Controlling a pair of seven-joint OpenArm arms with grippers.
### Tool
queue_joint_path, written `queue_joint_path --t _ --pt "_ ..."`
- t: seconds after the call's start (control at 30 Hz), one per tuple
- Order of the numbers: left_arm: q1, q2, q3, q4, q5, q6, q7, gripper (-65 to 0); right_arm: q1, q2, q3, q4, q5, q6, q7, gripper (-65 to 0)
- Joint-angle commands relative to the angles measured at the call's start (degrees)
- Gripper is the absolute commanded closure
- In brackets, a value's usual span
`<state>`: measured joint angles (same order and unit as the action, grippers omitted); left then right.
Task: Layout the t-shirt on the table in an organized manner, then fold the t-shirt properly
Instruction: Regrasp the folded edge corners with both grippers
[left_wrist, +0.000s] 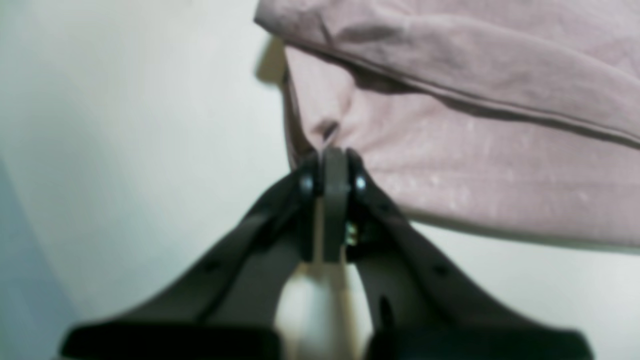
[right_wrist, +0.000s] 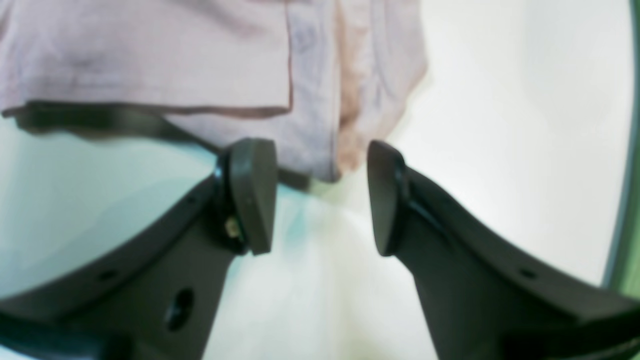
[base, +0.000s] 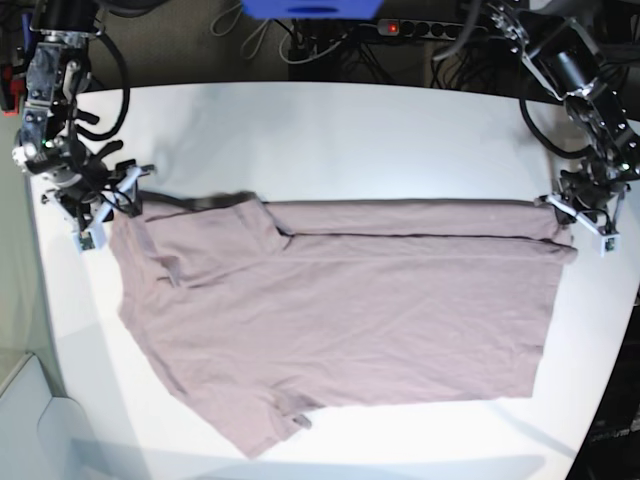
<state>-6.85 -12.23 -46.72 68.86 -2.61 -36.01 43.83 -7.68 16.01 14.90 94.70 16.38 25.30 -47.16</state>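
Observation:
The dusty mauve t-shirt (base: 350, 310) lies spread on the white table (base: 330, 130), its far long edge folded over toward the middle. In the left wrist view my left gripper (left_wrist: 334, 155) is shut on a corner of the t-shirt (left_wrist: 475, 165), pinching the fabric between its pads. In the base view that gripper (base: 565, 215) is at the shirt's right end. My right gripper (right_wrist: 320, 197) stands open, its fingers either side of a hemmed edge of the t-shirt (right_wrist: 150, 60), which hangs just beyond the tips. In the base view it (base: 115, 205) sits at the shirt's left end.
The table's curved edge (base: 40, 300) runs close behind the right arm, with floor beyond. Cables loop over the far side of the tabletop. Bare tabletop (base: 330, 130) stretches behind the shirt, with a narrower strip (base: 420, 440) in front.

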Motion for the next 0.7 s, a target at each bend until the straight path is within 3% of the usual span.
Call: queue_joint_path --t 0.0,0.53,0.67 --pt "-0.7 -1.0 -0.1 0.9 -0.5 0.2 -1.0 -0.1 0.5 0.7 0.3 0.3 0.4 0.2 1.2 -30.2" --pt "-0.7 -1.0 -0.1 0.9 -0.2 0.2 -1.0 -0.1 2.5 0.6 0.3 -1.6 0.4 0.2 1.3 -30.0" --pt "-0.7 -1.0 -0.1 0.9 -0.2 0.2 -1.0 -0.1 3.2 0.6 0.2 -3.0 0.4 0.2 1.3 -24.4"
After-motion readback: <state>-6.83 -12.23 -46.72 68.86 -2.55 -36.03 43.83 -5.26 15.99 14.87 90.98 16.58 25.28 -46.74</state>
